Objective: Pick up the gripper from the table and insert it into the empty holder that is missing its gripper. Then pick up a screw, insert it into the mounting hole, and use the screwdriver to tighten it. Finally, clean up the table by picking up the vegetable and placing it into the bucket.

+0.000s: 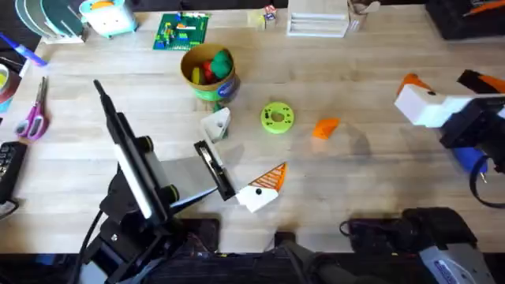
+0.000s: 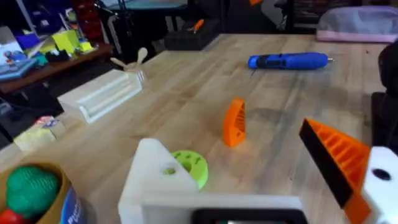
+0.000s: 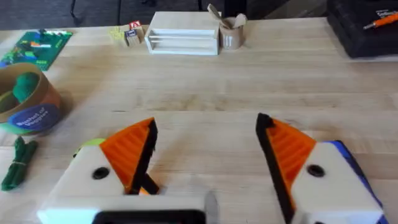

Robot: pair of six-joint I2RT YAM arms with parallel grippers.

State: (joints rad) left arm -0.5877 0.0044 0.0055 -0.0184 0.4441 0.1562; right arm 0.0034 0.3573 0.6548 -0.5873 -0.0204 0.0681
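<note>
— Where's the orange wedge?

— Lying on the table, just beside the lime-green disc, on the side toward the right arm. Nothing touches it.

— And the holder?

— It is the bare white finger of the left hand, just beside the disc on the opposite side. That hand's other finger carries an orange pad. The fingers are spread wide with nothing between them.

— The right hand?

— Well apart from the disc, above the table, both orange pads parted and nothing held.

— The rest?

— The bucket stands near the disc, farther from the arm bases, with red and green toys inside. The vegetable lies on the table close to the bucket. The screwdriver lies well beyond the disc and the wedge, over by the right arm.
</note>
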